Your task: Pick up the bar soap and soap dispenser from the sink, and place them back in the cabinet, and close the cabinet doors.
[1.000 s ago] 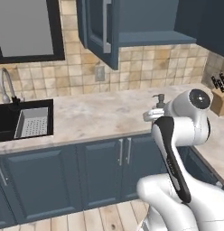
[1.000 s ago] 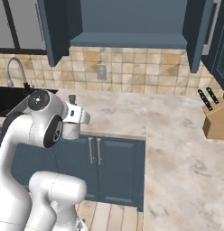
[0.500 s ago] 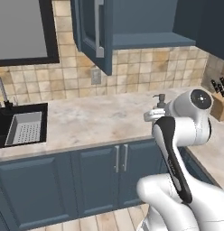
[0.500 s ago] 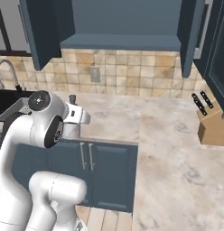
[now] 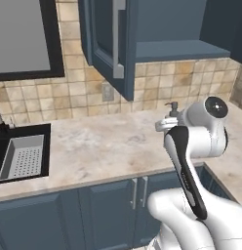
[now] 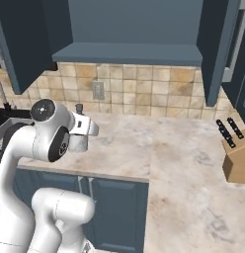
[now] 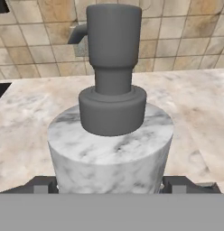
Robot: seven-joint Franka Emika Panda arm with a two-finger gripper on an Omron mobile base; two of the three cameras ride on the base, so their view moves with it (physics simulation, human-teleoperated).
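The tool, jaws spread wide, clasps the soap dispenser by its marbled body above the bench, bottle upright, pump spout pointing to nine o'clock.

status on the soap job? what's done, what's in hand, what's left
Done: the soap dispenser is out of the sink and up over the counter. Can't tell where the bar soap is.
In hand: the gripper is shut on the dispenser, fingers either side of its body.
Left: set it on the cabinet shelf, then close the cabinet doors, which stand open.
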